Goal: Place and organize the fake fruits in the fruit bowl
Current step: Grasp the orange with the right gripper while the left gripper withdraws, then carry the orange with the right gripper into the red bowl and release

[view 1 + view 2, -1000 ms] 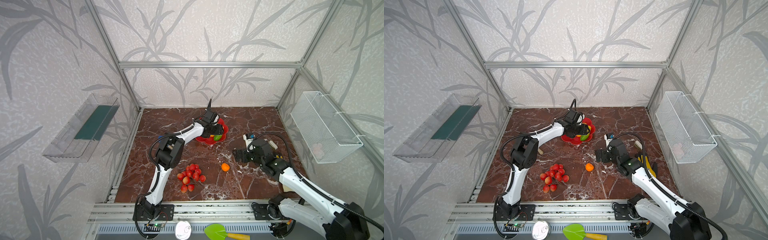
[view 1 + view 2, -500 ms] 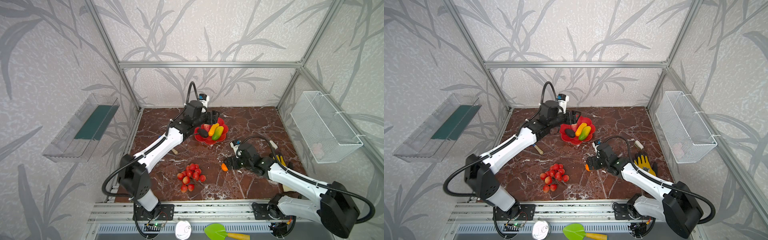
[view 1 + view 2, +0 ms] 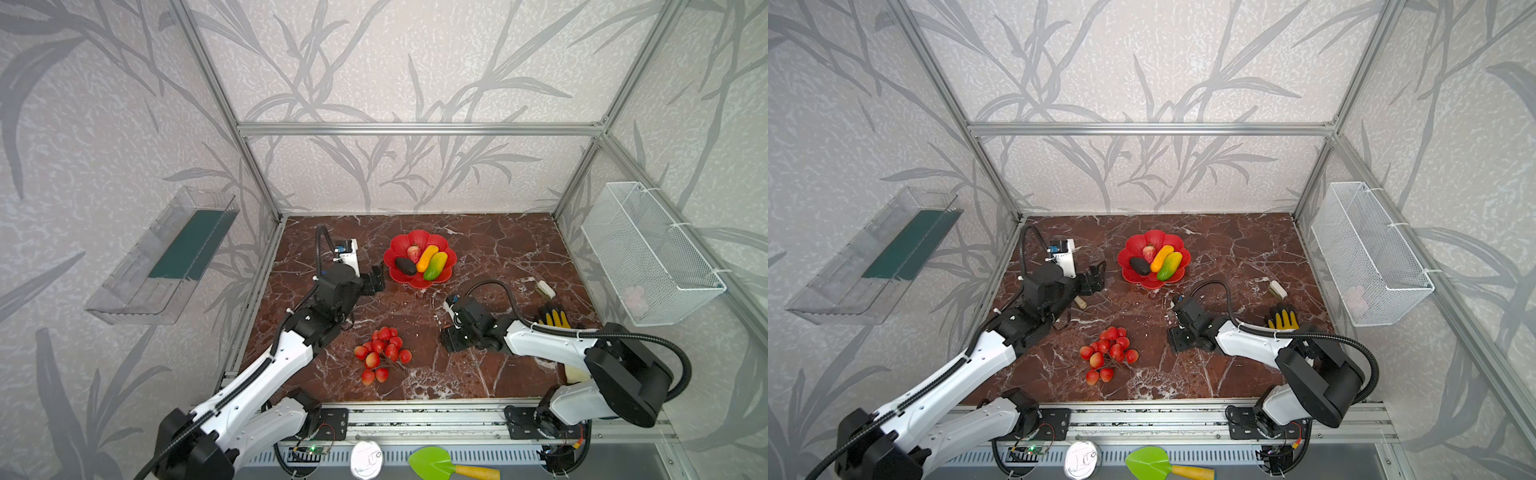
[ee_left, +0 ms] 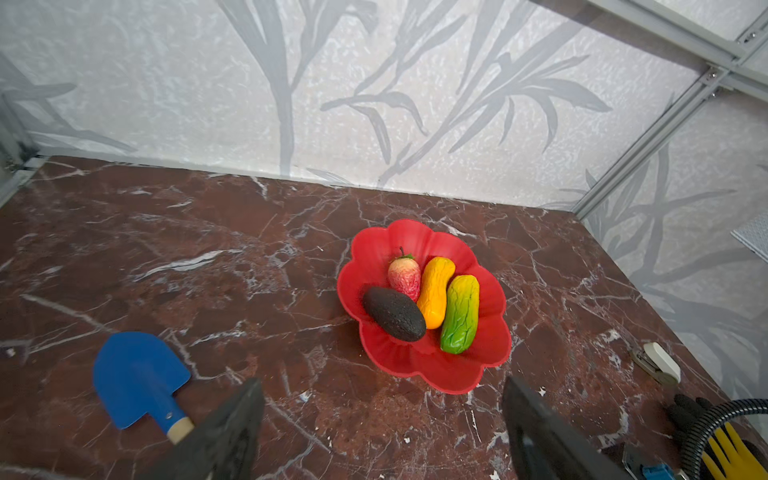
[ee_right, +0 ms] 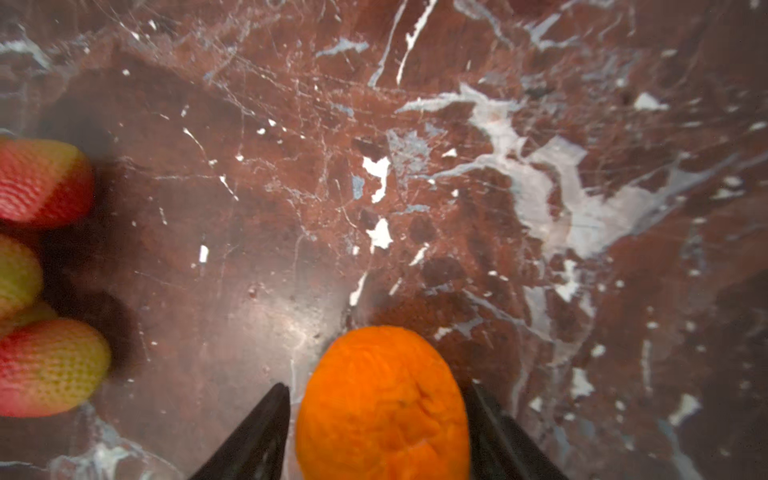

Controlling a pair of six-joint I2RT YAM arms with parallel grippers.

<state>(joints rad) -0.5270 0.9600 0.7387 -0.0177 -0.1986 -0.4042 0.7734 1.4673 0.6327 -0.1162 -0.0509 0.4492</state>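
Note:
The red scalloped fruit bowl (image 3: pixel 398 249) (image 3: pixel 1133 248) (image 4: pixel 374 249) holds a dark oval (image 4: pixel 394 313), a yellow-orange gourd shape (image 4: pixel 434 291), a yellow-green oblong (image 4: pixel 460 313) and a red-yellow piece (image 4: pixel 404 276). My left gripper (image 3: pixel 374 280) (image 3: pixel 1094 278) (image 4: pixel 382 382) stands open and empty just left of the bowl. The red berry cluster (image 3: pixel 380 353) (image 3: pixel 1108 351) (image 5: pixel 41 183) lies on the table near the front. My right gripper (image 3: pixel 451 336) (image 3: pixel 1177 338) (image 5: pixel 378 390) straddles the small orange ball (image 5: pixel 382 403), which rests on the table. A thin gap shows beside one finger. In both top views the ball is hidden.
A blue toy shovel (image 4: pixel 137 374) lies left of the bowl, under my left arm. A yellow glove (image 3: pixel 555 318) (image 3: pixel 1283 320) and a small white clip (image 3: pixel 545 289) lie at the right. A white wire basket (image 3: pixel 648 257) hangs on the right wall, a clear tray (image 3: pixel 166 257) on the left.
My left gripper has drawn back from over the bowl to its left side and opened. My right gripper has moved left over the orange ball and narrowed around it.

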